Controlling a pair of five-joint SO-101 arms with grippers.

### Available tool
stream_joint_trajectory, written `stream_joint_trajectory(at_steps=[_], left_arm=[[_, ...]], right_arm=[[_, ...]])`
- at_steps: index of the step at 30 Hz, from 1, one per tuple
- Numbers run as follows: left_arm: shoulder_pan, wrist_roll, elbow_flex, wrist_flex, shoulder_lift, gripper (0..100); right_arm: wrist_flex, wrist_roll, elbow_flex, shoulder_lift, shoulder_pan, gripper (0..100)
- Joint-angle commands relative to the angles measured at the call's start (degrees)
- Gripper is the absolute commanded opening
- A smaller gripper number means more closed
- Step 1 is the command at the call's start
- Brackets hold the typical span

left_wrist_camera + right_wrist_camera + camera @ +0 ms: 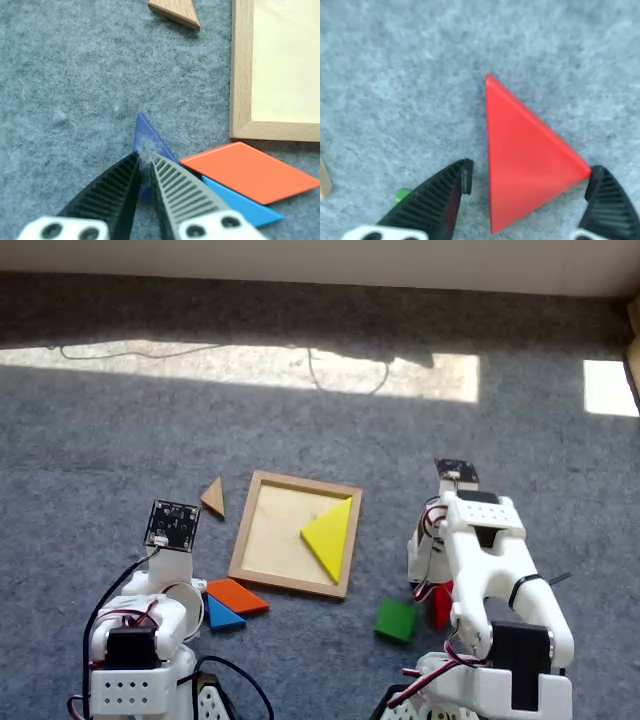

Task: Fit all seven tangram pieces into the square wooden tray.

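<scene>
The square wooden tray (244, 540) lies mid-table with a yellow triangle (330, 532) inside it. My left gripper (145, 161) is shut just over a dark blue triangle (146, 134), just left of an orange parallelogram (250, 171) that overlaps a light blue triangle (246, 206). A small wooden triangle (175, 11) rests beyond, beside the tray frame (240, 75). My right gripper (530, 177) is open low over the carpet, its fingers either side of a red triangle (525, 160). A green square (396, 620) sits left of the red triangle (441, 606).
Grey carpet covers the table. Cables run across the sunlit strip at the back (330, 370). The right arm's white body (495, 570) stands to the right of the tray, the left arm's base (135, 650) at the front left.
</scene>
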Motion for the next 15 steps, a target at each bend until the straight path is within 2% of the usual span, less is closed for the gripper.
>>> stream_joint_trajectory(at_steps=[1, 6, 11, 15], left_arm=[[-0.48, 0.53, 1.1, 0.35, -1.89, 1], [-0.48, 0.53, 1.1, 0.35, -1.89, 1], [-0.48, 0.53, 1.1, 0.35, -1.89, 1], [-0.48, 0.53, 1.1, 0.35, -1.89, 1]], right_arm=[[-0.04, -0.53, -2.59, 0.4, 0.75, 34.7], [-0.04, 0.0, -3.03, 0.31, 0.84, 34.7], [-0.04, 5.1, -3.12, 0.31, 1.36, 34.7], [-0.04, 6.15, -4.18, 0.4, 1.19, 34.7]])
